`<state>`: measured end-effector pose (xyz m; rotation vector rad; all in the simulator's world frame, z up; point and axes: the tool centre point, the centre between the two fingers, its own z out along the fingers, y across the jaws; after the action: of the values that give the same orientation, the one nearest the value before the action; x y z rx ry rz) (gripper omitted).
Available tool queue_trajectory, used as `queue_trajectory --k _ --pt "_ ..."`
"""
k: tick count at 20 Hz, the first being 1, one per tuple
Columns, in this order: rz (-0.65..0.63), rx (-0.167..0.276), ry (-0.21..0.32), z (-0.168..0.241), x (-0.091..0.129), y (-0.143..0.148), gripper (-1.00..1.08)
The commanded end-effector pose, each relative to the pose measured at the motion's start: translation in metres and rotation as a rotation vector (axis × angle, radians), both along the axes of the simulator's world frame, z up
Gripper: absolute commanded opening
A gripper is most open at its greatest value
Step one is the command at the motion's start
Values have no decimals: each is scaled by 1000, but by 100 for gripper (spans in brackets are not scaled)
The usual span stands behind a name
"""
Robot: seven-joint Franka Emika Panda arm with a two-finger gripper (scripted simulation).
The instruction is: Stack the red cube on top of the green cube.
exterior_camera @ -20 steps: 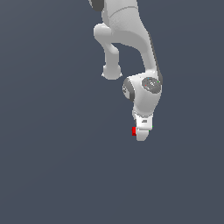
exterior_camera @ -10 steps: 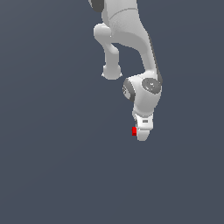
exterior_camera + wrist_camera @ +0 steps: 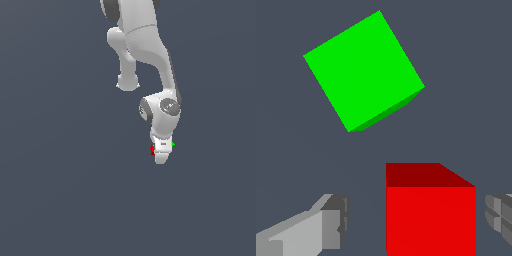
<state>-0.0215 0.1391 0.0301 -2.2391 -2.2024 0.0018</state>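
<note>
In the wrist view the red cube (image 3: pixel 431 210) sits on the grey floor between my two fingers, nearer one finger (image 3: pixel 498 217) than the other (image 3: pixel 326 225). A gap shows on each side of it. My gripper (image 3: pixel 415 217) is open around the cube. The green cube (image 3: pixel 363 70) lies a short way beyond it, turned at an angle and apart from the red one. In the exterior view my gripper (image 3: pixel 161 156) is low over the floor. A red sliver of the red cube (image 3: pixel 152 149) shows at its left and a green speck of the green cube (image 3: pixel 173 145) at its right.
A plain dark grey floor (image 3: pixel 60 190) fills both views. The white arm (image 3: pixel 150 50) reaches down from the top of the exterior view. Nothing else shows.
The hand has moved down and a little to the left. The green speck beside it showed a second ago, was hidden half a second ago, and shows again now. The red sliver stays at the hand's left.
</note>
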Motion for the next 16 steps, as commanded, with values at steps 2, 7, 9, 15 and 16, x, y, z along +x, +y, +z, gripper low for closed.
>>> queue_trajectory --k 2,7,9,15,16 --pt "1 0 -1 -9 1 0 100" --pt "1 0 -1 -10 1 0 -100" --pt "1 0 -1 -10 1 0 -100" --pt "1 0 -2 -10 1 0 -100" --pt "1 0 -2 -10 1 0 -100"
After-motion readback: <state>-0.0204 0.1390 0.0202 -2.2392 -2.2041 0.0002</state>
